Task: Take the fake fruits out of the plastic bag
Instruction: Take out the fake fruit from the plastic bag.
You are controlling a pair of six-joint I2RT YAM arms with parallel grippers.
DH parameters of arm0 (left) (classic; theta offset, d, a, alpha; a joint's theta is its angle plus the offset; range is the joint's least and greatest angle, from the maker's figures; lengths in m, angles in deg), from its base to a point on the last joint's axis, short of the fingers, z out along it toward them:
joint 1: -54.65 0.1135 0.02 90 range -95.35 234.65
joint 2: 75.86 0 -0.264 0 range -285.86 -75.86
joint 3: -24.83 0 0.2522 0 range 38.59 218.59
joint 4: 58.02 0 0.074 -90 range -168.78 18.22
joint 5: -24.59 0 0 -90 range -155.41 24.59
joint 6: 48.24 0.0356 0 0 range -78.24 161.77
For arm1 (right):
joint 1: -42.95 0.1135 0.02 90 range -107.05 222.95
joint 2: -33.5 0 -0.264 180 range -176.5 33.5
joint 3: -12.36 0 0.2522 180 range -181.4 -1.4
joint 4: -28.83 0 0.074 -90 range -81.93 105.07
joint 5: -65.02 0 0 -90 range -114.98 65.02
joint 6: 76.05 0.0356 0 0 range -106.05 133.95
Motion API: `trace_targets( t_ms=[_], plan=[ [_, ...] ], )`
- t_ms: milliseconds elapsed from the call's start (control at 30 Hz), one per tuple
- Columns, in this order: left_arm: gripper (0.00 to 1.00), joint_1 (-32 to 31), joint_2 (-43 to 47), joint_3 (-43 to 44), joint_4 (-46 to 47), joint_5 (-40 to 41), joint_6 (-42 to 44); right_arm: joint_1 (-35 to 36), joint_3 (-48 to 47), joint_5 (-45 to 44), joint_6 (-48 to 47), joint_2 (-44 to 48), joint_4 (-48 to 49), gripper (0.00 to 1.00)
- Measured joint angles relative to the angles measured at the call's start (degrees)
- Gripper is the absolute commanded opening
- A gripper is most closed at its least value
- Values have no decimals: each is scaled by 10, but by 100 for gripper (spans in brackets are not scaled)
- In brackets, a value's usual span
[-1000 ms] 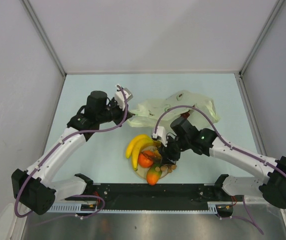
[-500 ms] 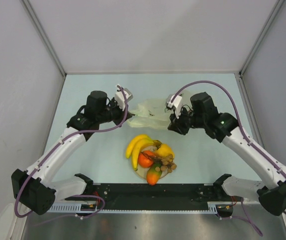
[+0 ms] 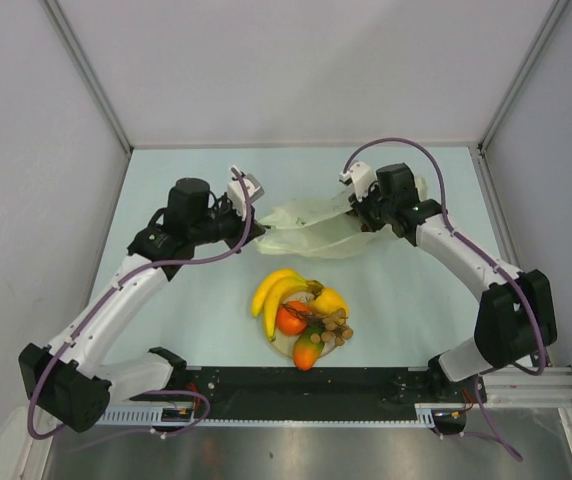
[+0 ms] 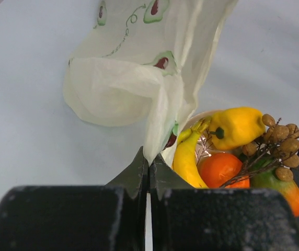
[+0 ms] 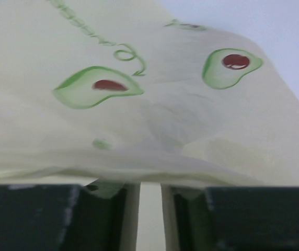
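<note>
The plastic bag is pale cream with avocado prints and hangs from my left gripper. My left gripper is shut on its left edge, seen pinched in the left wrist view. My right gripper is at its right end, fingers nearly together with bag film across the tips. The fake fruits lie on the beige plate: banana bunch, orange, lemon-like fruit, mango and brown cluster. I cannot make out the grapes.
The plate of fruit sits near the front edge between the arm bases, also in the left wrist view below the bag. The bag fills the right wrist view. White walls enclose the table on three sides.
My right gripper left the plate, where the lemon-like fruit now lies, and swung back to the bag's right end. The bag is pulled flatter. The left arm has barely moved.
</note>
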Motion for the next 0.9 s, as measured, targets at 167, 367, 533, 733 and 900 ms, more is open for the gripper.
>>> trace_targets(
  t_ms=[167,367,533,733,900],
  plan=[
    [0,7,29,-7,-16,-31,0,-14,0,-52,-24,-74,96,41],
    [0,16,41,-15,-20,-38,-1,-14,0,-80,-44,-132,143,76],
    [0,22,32,-16,-19,-43,-1,-21,-15,-104,-49,-174,182,83],
    [0,28,15,-16,-7,-47,-2,-39,-52,-115,-51,-234,221,85],
    [0,39,8,-16,0,-48,-2,-44,-85,-115,-57,-284,242,79]
  ],
)
